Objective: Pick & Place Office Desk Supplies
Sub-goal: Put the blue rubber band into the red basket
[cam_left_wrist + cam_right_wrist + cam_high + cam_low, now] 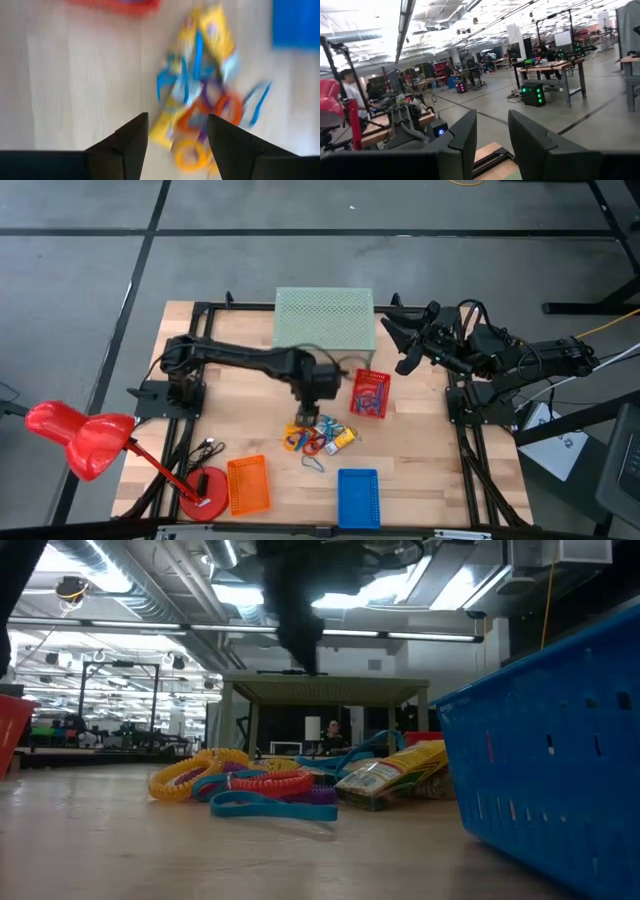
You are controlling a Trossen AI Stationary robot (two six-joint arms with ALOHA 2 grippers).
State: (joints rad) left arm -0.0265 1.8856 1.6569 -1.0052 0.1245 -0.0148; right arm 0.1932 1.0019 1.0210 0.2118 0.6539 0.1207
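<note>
A red desk lamp (80,438) leans over the tabletop's (420,460) left edge, beside an orange basket (248,484). At centre, the left gripper (305,418) hangs released, fingers (132,142) spread and empty, just above the heap of office supplies (320,440): blue clips, orange and purple rings, yellow blocks, loose on the wood. A red basket (370,393) holding a few pieces stands just beyond the heap, a blue basket (358,497) nearer the front edge. The right gripper (405,340) waits raised at the tabletop's far right, fingers (465,135) parted, holding nothing.
</note>
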